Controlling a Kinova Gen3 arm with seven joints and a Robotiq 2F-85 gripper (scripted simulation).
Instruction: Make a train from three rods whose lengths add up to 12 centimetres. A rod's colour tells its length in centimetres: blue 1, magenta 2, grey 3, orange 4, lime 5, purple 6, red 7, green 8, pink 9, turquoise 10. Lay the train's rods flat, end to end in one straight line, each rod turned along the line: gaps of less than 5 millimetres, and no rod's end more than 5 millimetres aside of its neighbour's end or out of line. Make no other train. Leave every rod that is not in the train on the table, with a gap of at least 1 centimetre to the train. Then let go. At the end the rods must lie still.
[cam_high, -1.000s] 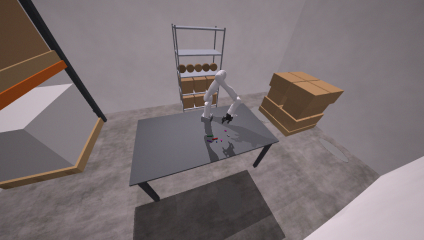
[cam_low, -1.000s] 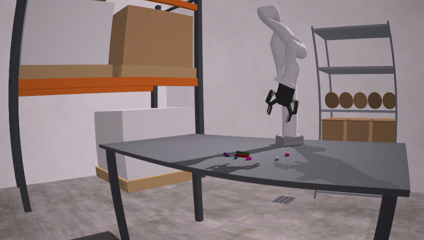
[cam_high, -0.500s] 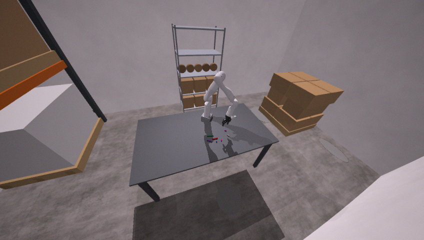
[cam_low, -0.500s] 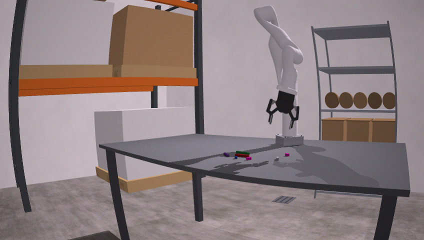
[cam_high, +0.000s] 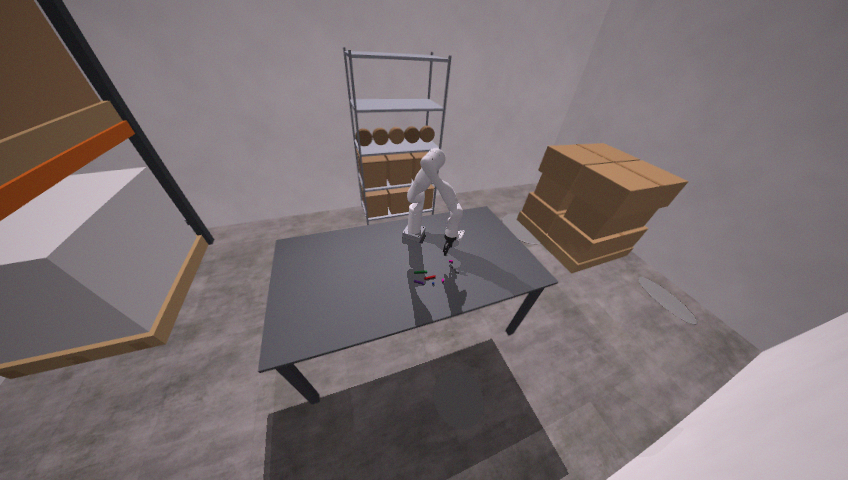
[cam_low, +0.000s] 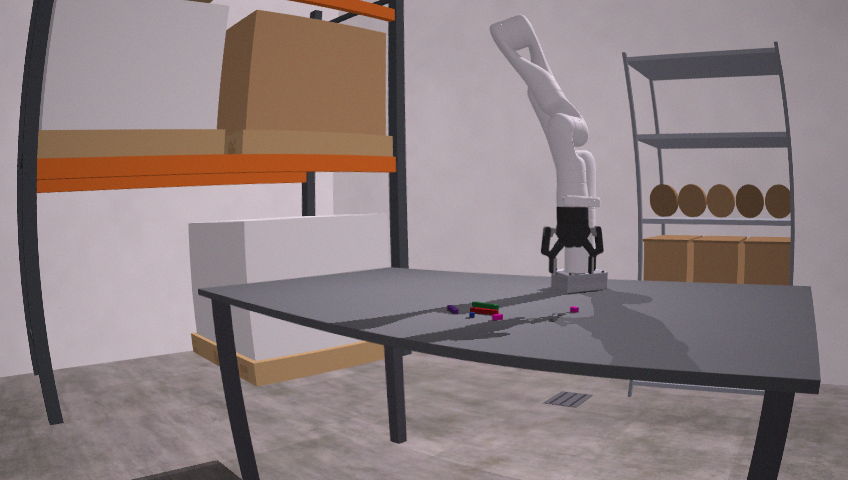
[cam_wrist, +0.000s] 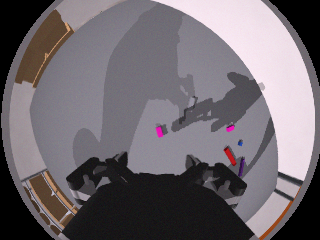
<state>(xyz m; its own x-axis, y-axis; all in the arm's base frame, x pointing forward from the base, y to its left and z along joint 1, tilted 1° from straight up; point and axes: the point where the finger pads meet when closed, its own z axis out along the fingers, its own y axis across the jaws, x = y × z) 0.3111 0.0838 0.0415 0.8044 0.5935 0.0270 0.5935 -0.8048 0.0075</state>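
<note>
Several small rods lie on the dark table. A green rod (cam_low: 484, 305) and a red rod (cam_low: 483, 311) lie side by side, with a purple rod (cam_low: 452, 308) to their left, a tiny blue rod (cam_low: 471, 315) and a magenta rod (cam_low: 496, 317) in front. A second magenta rod (cam_low: 574, 309) lies apart to the right, near a small grey rod (cam_low: 556, 315). My gripper (cam_low: 572, 258) is open and empty, pointing down, well above the table near the second magenta rod. The wrist view shows this magenta rod (cam_wrist: 160, 131), the other magenta rod (cam_wrist: 230, 128), the blue rod (cam_wrist: 240, 142), the red rod (cam_wrist: 230, 156) and the purple rod (cam_wrist: 242, 166).
The arm's base (cam_low: 578, 280) stands on the table just behind the rods. A metal shelf (cam_high: 397, 130) with boxes is behind the table, stacked cartons (cam_high: 601, 196) are to its right, and a big rack (cam_low: 208, 148) is to its left.
</note>
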